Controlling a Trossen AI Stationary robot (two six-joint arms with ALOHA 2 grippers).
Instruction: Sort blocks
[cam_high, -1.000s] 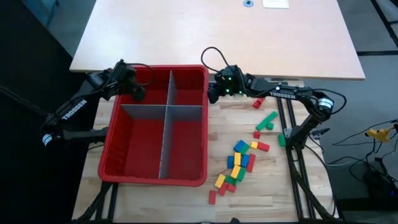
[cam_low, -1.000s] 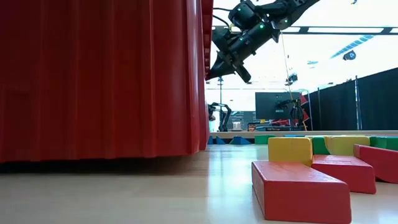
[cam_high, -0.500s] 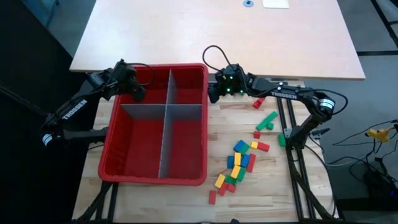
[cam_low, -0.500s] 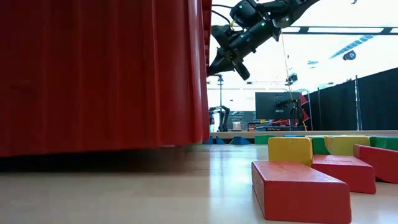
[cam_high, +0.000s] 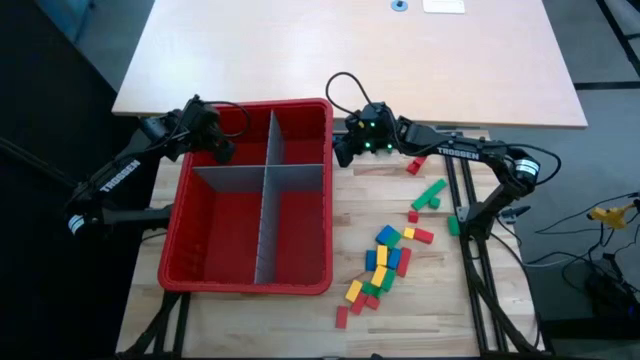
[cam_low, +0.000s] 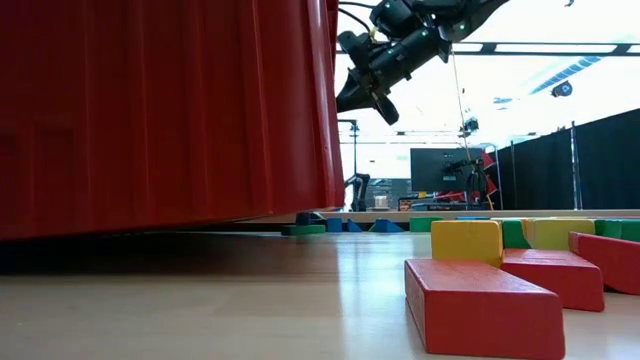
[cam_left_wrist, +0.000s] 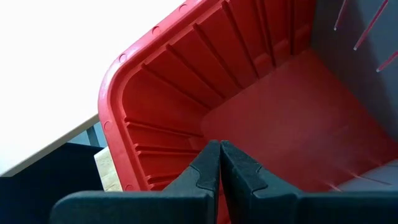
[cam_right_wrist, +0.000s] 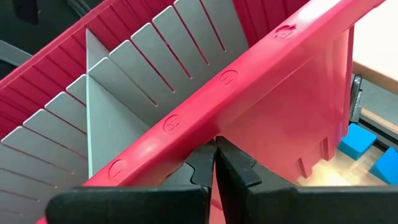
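Wooden table (cam_high: 430, 290) w/ scattered blocks (cam_high: 385, 262); right hand pinching red bin (cam_high: 180, 250) rim, one edge lifted.

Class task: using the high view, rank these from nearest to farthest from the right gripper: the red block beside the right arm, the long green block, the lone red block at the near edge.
1. Red block, beside the right gripper.
2. Long green block, mid-table.
3. Lone red block, near edge.
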